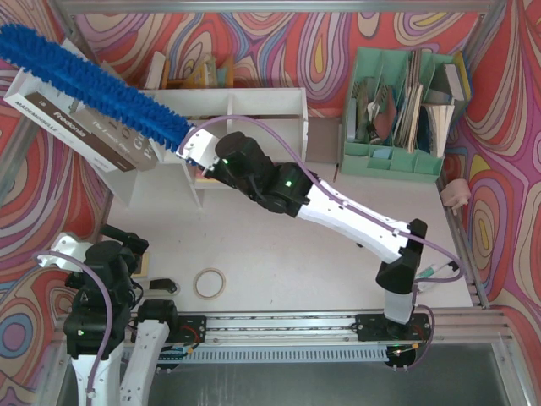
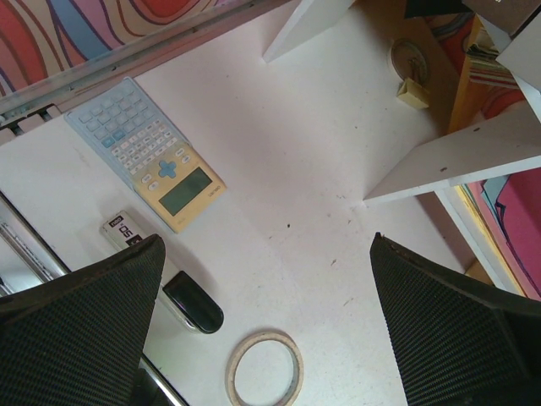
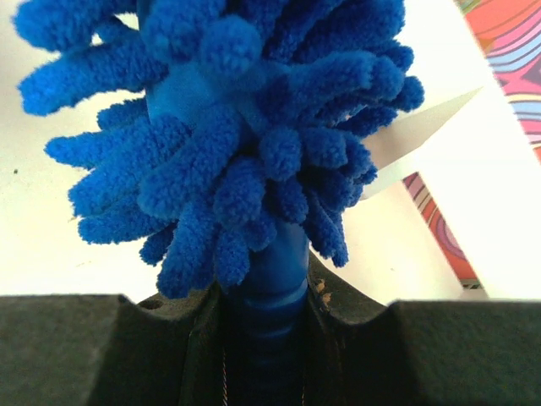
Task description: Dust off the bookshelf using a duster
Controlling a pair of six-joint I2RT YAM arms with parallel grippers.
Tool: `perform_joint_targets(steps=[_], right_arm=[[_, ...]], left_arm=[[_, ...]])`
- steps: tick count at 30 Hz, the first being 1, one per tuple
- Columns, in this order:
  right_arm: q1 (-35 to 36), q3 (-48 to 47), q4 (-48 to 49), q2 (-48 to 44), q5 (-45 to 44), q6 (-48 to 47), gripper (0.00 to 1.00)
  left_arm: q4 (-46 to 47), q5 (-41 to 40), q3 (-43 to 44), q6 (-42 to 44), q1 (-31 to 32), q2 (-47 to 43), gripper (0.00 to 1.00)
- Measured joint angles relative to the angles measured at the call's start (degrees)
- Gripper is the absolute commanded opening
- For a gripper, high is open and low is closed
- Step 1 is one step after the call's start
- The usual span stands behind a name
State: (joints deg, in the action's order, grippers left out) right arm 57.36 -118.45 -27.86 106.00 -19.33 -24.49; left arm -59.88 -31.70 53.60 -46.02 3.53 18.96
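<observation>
One bright blue duster (image 1: 93, 80) is slanting across the upper left of the overhead view, its shaggy microfibre brush running from the far left corner down to the right jaws, which are sitting in front of the left upper compartment of the white bookshelf (image 1: 254, 103). The brush is passing over thick books with printed spines (image 1: 76, 125) that are lying tilted at the bookshelf's left end; whether the bristles are touching them cannot be told. The right wrist view is giving what the overhead view is not: the right jaws are closing tight on the duster's thin blue plastic handle, and the brush (image 3: 237, 127) is filling the frame as thick, rounded fluffy tufts fanning out just beyond the grip. The left jaws are standing wide open and holding nothing, hanging over the near left part of the white tabletop (image 2: 313, 194). The left wrist view is showing a pale blue and yellow calculator (image 2: 156, 161) lying flat, and a white bookshelf panel (image 2: 456, 156) standing on edge to the right. A tape roll (image 1: 210, 282) is lying near the front edge, and a mint-green file organizer (image 1: 397, 110) is standing at the far right.
</observation>
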Motion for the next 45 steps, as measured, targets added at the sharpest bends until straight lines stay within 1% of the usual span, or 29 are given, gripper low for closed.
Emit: perform_joint_targets(steps=[6,14,18,24,33,39,45], right_arm=[[-2.75,1.44,-0.61,2.01,1.18,1.51,0.00],[-8.83,1.07,-0.74,2.58,1.40,4.15,0.00],[-10.54,0.39,-0.79,3.74,1.36,4.74,0.00],[-9.20,0.61,-1.64,3.06,2.75,6.03,0.00],[-1.97,8.02,-1.27,-3.80,3.39,6.80,0.00],[-2.29,9.35,-0.68,-4.55,2.62,7.19,0.00],[-3.41,8.94,-0.24,-1.53,1.51,7.15,0.00]], left_arm=[[0.00,0.02,-0.15,0.00,0.00,-0.26,0.98],[0.00,0.26,-0.63,0.00,0.00,-0.57,0.98],[0.00,0.42,-0.70,0.00,0.00,-0.59,0.98],[0.00,0.42,-0.92,0.00,0.00,-0.70,0.98],[0.00,0.42,-1.22,0.00,0.00,-0.92,0.98],[0.00,0.46,-1.44,0.00,0.00,-0.92,0.98],[0.00,0.46,-1.44,0.00,0.00,-1.03,0.98]])
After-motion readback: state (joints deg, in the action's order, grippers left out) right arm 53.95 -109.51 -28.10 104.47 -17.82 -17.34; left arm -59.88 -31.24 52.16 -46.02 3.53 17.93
